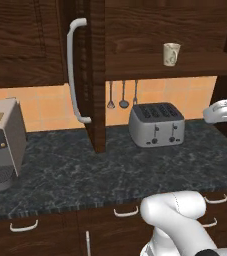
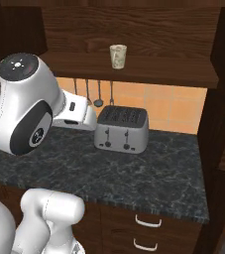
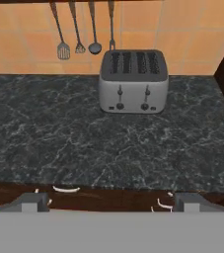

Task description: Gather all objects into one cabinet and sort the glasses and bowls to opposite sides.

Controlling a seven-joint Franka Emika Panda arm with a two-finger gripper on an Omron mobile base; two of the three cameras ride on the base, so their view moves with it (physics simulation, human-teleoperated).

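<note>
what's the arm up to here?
Nothing is held. The two-finger gripper is open, facing the silver four-slot toaster across the dark marble counter. The pale speckled mug stands upright on the open shelf of the dark brown wooden cabinet, whose door with a curved silver bar handle is swung open.

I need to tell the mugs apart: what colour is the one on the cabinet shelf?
The mug is pale cream with faint speckles, clearest in the right base view.
</note>
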